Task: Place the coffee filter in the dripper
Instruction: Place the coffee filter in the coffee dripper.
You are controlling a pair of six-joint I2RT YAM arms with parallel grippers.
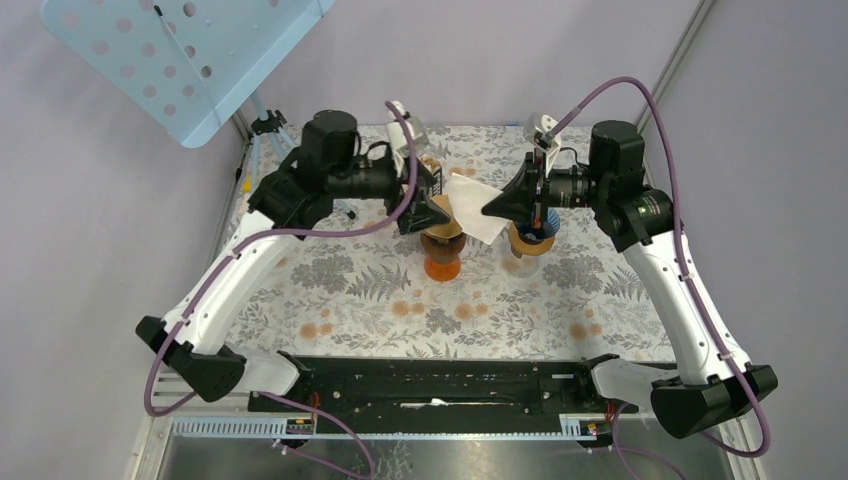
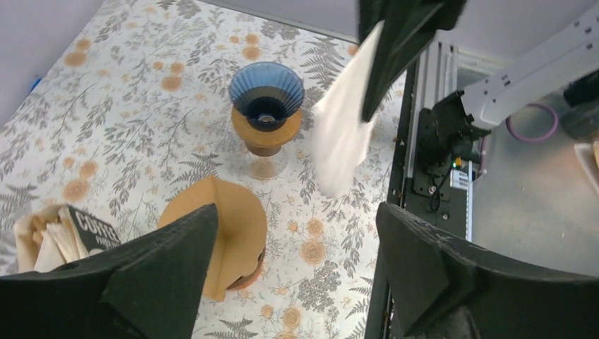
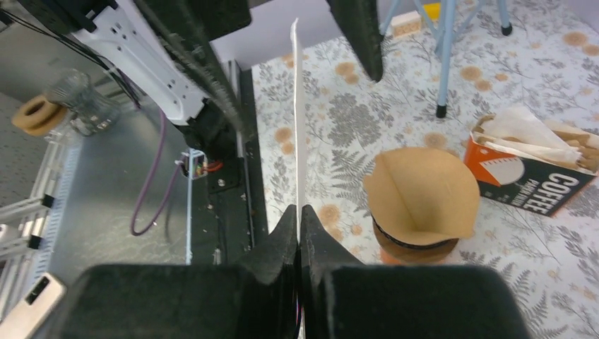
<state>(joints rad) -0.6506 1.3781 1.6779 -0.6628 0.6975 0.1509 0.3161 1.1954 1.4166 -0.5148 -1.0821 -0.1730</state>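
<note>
carrying step, i think: right tool (image 3: pixel 299 220) pinches the white coffee filter (image 2: pixel 339 141), left tool (image 2: pixel 295 212) stands open, holding nothing. filter hangs in air, above and beside the blue dripper (image 2: pixel 266 88). next move needs left tool closed on it, then right tool opened.

Left arm (image 1: pixel 235 275): you have it rising from its base and bent inward at the elbow, wrist level and pointing right. Left gripper (image 1: pixel 437 207): your jaws stand wide apart, touching nothing. Right arm (image 1: pixel 685 290): you have it in a mirrored pose, wrist level and pointing left. Right gripper (image 1: pixel 490 207): your jaws are pressed together, pinching the edge of the coffee filter (image 1: pixel 478 215). Your two grippers face each other tip to tip, near but apart.
</note>
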